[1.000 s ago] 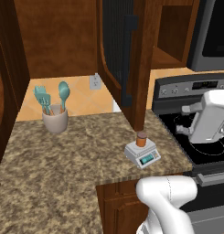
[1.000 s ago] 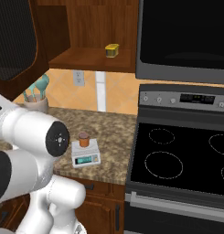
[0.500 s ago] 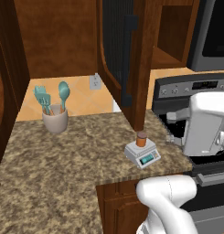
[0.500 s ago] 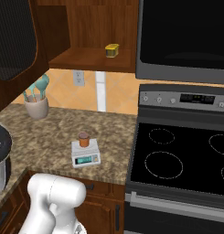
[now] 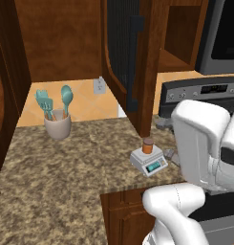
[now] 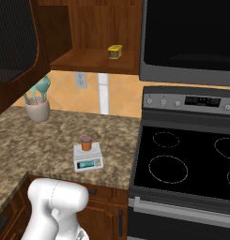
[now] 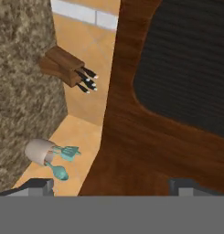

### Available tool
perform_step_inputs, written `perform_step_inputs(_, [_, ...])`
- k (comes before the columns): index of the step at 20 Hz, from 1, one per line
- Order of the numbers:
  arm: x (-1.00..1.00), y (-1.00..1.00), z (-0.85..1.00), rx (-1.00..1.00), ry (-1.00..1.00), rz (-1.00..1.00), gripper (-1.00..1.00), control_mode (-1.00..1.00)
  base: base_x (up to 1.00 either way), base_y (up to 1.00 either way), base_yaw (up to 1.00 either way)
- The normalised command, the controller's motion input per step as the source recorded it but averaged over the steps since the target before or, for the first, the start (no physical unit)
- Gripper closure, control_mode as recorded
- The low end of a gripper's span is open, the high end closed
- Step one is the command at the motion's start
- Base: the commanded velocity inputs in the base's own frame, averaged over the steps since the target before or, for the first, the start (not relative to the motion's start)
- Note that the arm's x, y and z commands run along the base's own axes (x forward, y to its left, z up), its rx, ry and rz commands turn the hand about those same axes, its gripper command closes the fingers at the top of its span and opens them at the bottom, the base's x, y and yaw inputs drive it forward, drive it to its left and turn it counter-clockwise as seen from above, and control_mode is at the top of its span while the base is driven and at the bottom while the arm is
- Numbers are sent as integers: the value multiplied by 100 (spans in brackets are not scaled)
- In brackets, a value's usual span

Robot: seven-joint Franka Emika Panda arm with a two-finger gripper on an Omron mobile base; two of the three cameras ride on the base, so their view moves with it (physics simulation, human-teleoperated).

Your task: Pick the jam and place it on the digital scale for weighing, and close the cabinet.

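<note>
Taking the digital scale (image 5: 148,160) as the landmark, the beige utensil cup (image 5: 57,127) with teal tools stands well to its left, farther back on the speckled granite counter (image 5: 66,177), against the tan backsplash. The scale itself sits near the counter's front edge, its teal display facing forward. The jam (image 5: 147,146) stands upright on the scale's platform, narrower than it. Above and behind the scale hangs the cabinet (image 5: 132,62), its ribbed-glass door swung open, the black bar handle (image 5: 134,67) running down its edge. Up on the open shelf behind the scale rests a small yellow jar (image 6: 115,51). To the scale's right lies the black stove (image 6: 187,159), just beside the counter. In the hand view the gripper (image 7: 111,187) faces the door's wood frame, its two tips spread wide apart, nothing between them.
</note>
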Motion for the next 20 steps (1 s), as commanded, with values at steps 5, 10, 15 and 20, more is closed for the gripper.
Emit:
perform_step_inputs(5, [7,-6,-70,47,-31,-12,-100,-100,0,0,0])
perform_step_inputs(10, [60,-1,-82,28,-20,-1,-100,-100,0,0,0])
perform_step_inputs(15, [100,45,-69,8,-1,-9,-100,-100,0,0,0])
perform_step_inputs(20, [59,76,-64,4,-10,-22,-100,-100,0,0,0])
